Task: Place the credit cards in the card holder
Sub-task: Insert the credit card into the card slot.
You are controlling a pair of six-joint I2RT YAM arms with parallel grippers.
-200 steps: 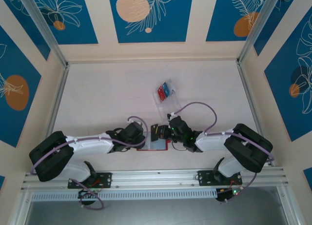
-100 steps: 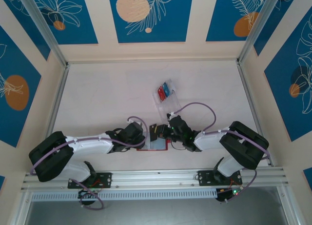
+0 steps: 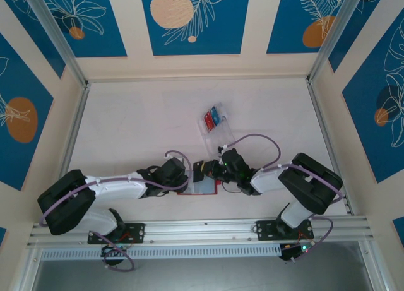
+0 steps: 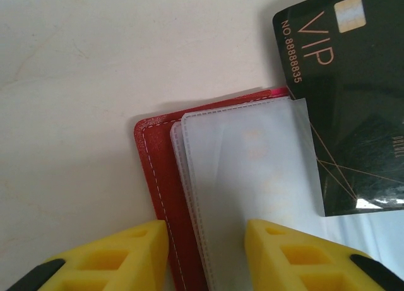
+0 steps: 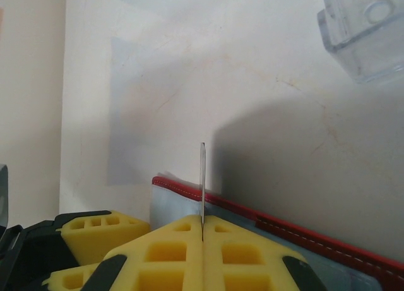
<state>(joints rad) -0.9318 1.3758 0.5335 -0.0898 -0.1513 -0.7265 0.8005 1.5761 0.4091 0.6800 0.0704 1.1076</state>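
Black card (image 4: 344, 108) first: it's pinched in my right gripper (image 5: 202, 237), jaws clamped tight, the card standing thin and edge-on between the pads. Over the last second that gripper has crept a touch toward the left one, so the card's edge now meets the plastic sleeve (image 4: 246, 177) of the card holder (image 4: 158, 171). I can't tell whether the corner has slipped under the sleeve.

The holder lies open and flat just ahead of my left gripper (image 4: 205, 240). Its jaws sit part-way apart with nothing pinched between them, one finger by the red cover and one over the sleeve. It hasn't budged. It looks like a hold-down to me, though I can't confirm it's actually pressing.

So the insertion is lined up but not done. Right beside the right gripper, the clear tray (image 3: 214, 128) holds the red and blue cards (image 3: 212, 117), waiting their turn.
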